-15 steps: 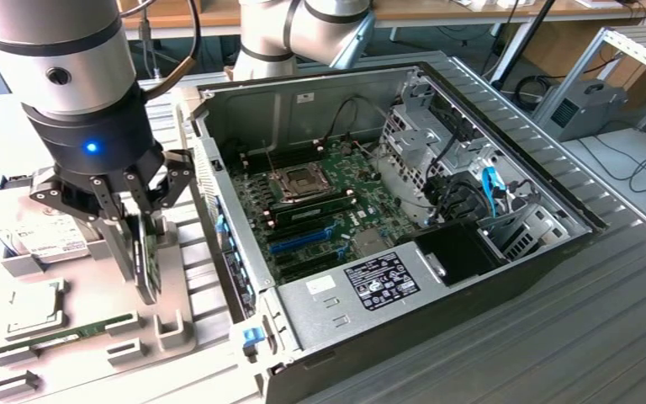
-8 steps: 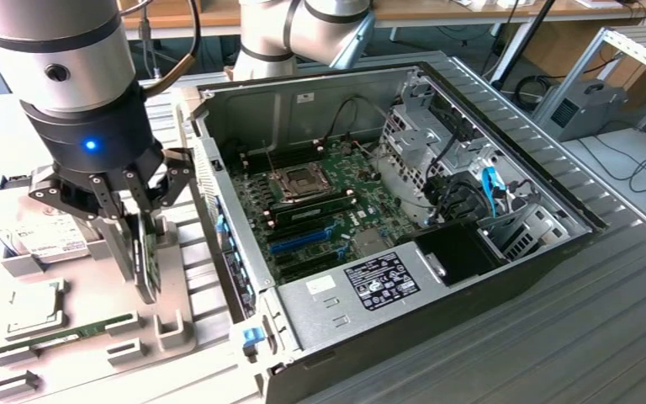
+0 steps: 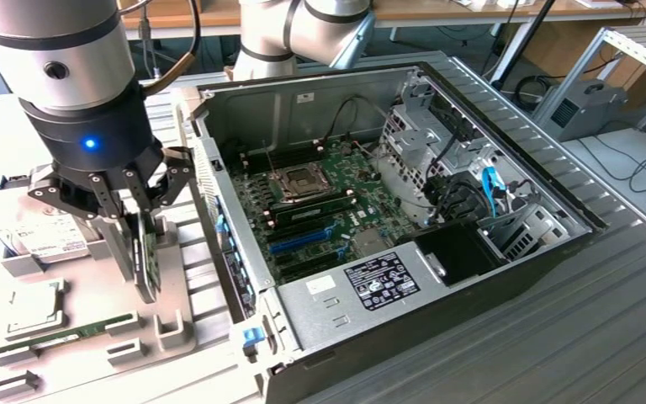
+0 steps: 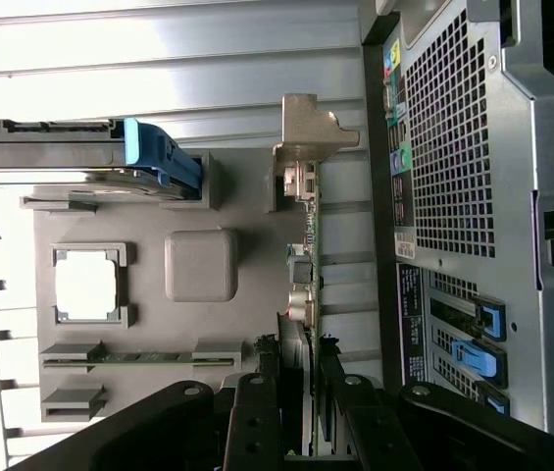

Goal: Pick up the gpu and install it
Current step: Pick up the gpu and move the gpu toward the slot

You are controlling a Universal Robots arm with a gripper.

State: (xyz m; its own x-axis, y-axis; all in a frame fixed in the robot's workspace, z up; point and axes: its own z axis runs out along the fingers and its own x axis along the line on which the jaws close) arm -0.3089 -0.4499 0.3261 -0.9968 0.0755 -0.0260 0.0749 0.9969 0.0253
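My gripper (image 3: 138, 210) clamps the gpu (image 3: 147, 269), held on edge clear of its holder (image 3: 172, 326), presumably so fingers can pinch both faces.

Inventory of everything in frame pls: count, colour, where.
gpu: one, dark board with silver bracket, on edge over the tray
fixture tray: one, grey, at the exterior view's left of the case
hard drive: one, silver with white label, on the tray
processor chip: one, silver, in a tray pocket
memory stick: one, green, in a tray slot
computer case: one, black and grey, side open
motherboard: one, green, inside the case
arm: two, grey, one above the gripper, one behind the case
gripper: one, black, shut on the gpu
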